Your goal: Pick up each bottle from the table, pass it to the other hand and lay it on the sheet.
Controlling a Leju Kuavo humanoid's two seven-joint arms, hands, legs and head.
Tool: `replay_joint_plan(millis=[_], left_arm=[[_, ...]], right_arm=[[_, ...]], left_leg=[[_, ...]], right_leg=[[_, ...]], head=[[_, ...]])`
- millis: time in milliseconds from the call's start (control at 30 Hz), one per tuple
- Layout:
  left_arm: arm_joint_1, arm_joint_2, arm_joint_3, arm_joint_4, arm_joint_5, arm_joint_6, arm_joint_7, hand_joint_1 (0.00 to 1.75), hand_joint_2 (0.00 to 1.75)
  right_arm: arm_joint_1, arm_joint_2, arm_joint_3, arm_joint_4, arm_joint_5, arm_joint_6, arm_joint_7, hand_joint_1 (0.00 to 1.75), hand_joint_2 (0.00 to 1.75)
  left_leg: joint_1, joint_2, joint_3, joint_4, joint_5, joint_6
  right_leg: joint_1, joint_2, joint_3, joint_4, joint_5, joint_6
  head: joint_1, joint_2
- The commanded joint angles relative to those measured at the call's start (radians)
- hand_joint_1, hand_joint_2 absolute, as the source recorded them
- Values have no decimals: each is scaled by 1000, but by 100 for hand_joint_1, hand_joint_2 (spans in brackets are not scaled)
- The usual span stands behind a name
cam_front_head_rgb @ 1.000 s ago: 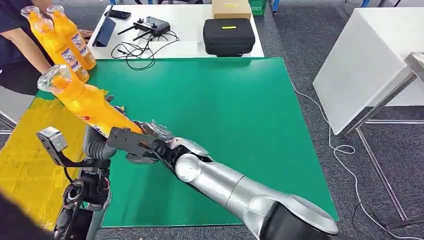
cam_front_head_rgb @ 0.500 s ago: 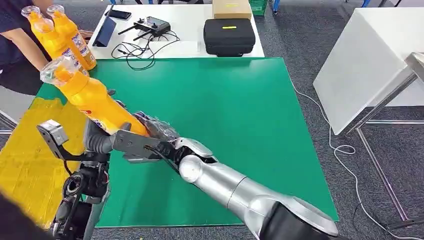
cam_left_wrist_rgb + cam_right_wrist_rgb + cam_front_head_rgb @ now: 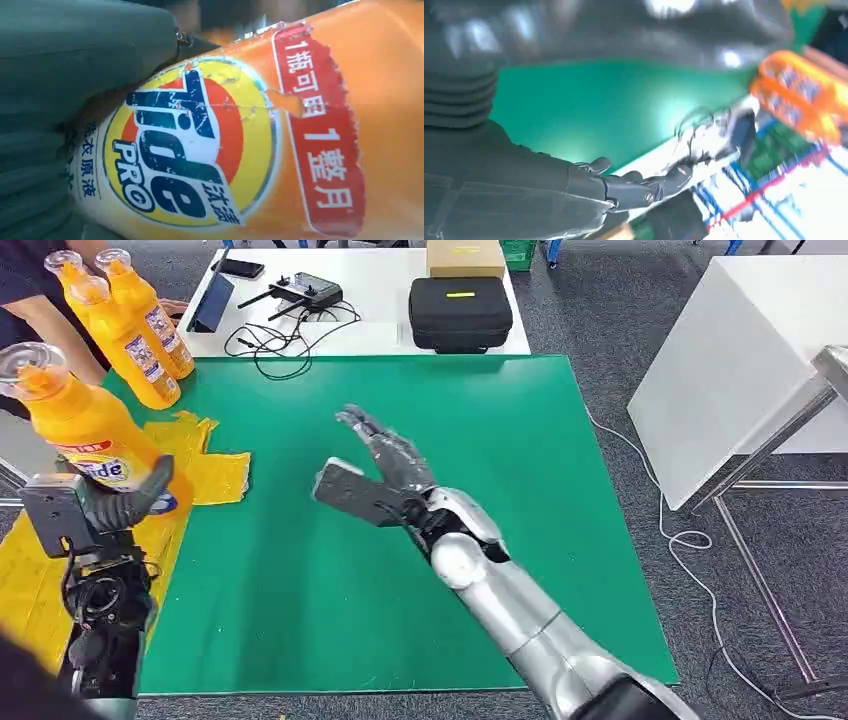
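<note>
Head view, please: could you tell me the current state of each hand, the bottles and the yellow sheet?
Left hand: grips the held bottle.
Held bottle: upright, capped, raised above the yellow sheet.
Right hand: holds nothing, fingers apart, above the green table.
Three other bottles: standing upright at the table's far left corner.
Yellow sheet: crumpled at its edge, no bottle lying on it.

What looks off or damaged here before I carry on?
Two things. The yellow sheet lies crumpled, its edge bunched on the green table rather than flat. The label on the bottle in the left hand is torn and peeling at its red band. No spills.
</note>
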Motion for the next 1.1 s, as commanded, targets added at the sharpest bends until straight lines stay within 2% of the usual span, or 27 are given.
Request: replay_joint_plan(millis=[33,67,133,167,200,233,267,300,367,400,533,600,667,700,733,800,833,867,967,1000,1067,1100], left_arm=[[-119,-2,248,190,-584,283,35,175,175],[-119,-2,248,190,-584,283,35,175,175],[-113,-70,420,115,-939,283,59,175,175],[-127,-73,457,140,-1045,283,77,175,175],[-137,-52,446,186,-1162,283,148,175,175],[-141,-27,412,224,-1238,283,232,175,175],[-141,-12,391,252,-1259,283,261,175,175],[-129,18,336,291,-1317,283,356,175,175],[-103,52,253,331,-1319,283,425,175,175],[-76,108,79,358,-1319,283,551,175,175],[-76,108,79,358,-1319,283,551,175,175],[-76,108,79,358,-1319,283,551,175,175],[-58,131,-13,403,-1319,283,618,175,175],[-55,138,-48,426,-1319,283,643,175,175],[-28,184,-246,455,-1319,283,743,175,175],[-15,196,-346,501,-1319,283,799,175,175],[-21,194,-382,565,-1319,283,806,175,175],[-21,198,-412,581,-1319,283,823,175,175],[-5,192,-447,630,-1319,283,859,175,175],[-4,211,-578,642,-1212,283,897,175,175],[-2,206,-564,651,-1223,283,890,175,175],[-6,200,-552,682,-1242,283,890,175,175]], right_arm=[[146,-108,-198,-356,2,49,-20,0,0],[146,-108,-198,-356,2,49,-20,0,0],[167,-117,-207,-395,2,48,-20,0,0],[178,-127,-211,-419,7,51,-19,0,0],[189,-138,-215,-442,12,59,-16,0,0],[202,-148,-222,-466,8,77,-19,0,0],[207,-153,-225,-475,9,86,-21,0,0],[210,-160,-225,-480,5,104,-32,0,0],[204,-164,-221,-472,6,115,-43,0,0],[192,-169,-208,-461,10,125,-53,0,0],[192,-169,-208,-461,10,125,-53,0,0],[192,-169,-208,-461,10,125,-53,0,0],[171,-171,-192,-436,6,130,-69,0,0],[162,-175,-184,-429,4,134,-75,0,0],[145,-178,-170,-418,3,142,-91,0,0],[139,-176,-162,-420,10,144,-99,0,0],[141,-177,-153,-431,21,142,-103,0,0],[141,-176,-150,-434,27,148,-104,0,0],[122,-160,-139,-410,48,170,-110,0,0],[94,-154,-127,-378,54,182,-110,0,0],[73,-143,-129,-341,52,183,-121,0,0],[60,-137,-125,-317,58,185,-132,0,0]], left_leg=[[1,-3,5,-1,-2,0],[1,-2,2,0,-1,0],[0,-2,7,-1,-3,1],[0,-1,3,-1,-1,0],[0,-2,5,-1,-2,1],[1,-3,6,-1,-2,1],[0,-2,3,-1,-1,0],[0,-3,5,-1,-1,0],[-1,-2,5,-2,-1,0],[-1,-1,7,-2,-1,0],[0,0,7,-2,-2,0],[0,-2,2,-1,-1,0],[0,-2,7,-1,-2,1],[0,1,4,-2,-1,1],[-1,2,7,-2,-2,1],[-1,4,9,-3,-3,0],[0,5,17,-5,-5,0],[-2,2,8,-3,-2,0],[-2,3,11,-5,-3,0],[-1,2,7,-3,-2,0],[-1,4,8,-2,-3,0],[0,5,4,-1,-2,0]], right_leg=[[1,-5,6,-1,-3,1],[1,-3,3,-1,-1,0],[1,-4,8,-1,-3,1],[0,-3,3,-1,-2,1],[1,-4,6,-1,-2,1],[1,-6,8,-1,-3,1],[0,-4,4,-1,-2,0],[0,-5,6,-1,-3,1],[0,-4,5,-2,-2,0],[0,-4,7,-2,-3,0],[0,-3,7,-1,-3,0],[0,-3,3,-1,-1,0],[1,-4,7,-1,-3,1],[0,-1,4,-1,-1,1],[-1,-1,6,-1,-2,1],[-1,0,8,-1,-3,1],[0,-1,15,-3,-5,1],[-1,-1,7,-1,-2,0],[-1,-1,10,-2,-3,0],[-1,-1,6,-2,-2,0],[-1,1,7,-1,-3,1],[0,3,3,-1,-1,0]], head=[[0,0],[1,0],[0,0],[0,0],[0,0],[0,0],[0,0],[0,0],[0,0],[0,0],[0,0],[0,0],[0,0],[0,0],[0,0],[0,0],[0,0],[0,0],[-1,0],[1,0],[0,0],[0,0]])
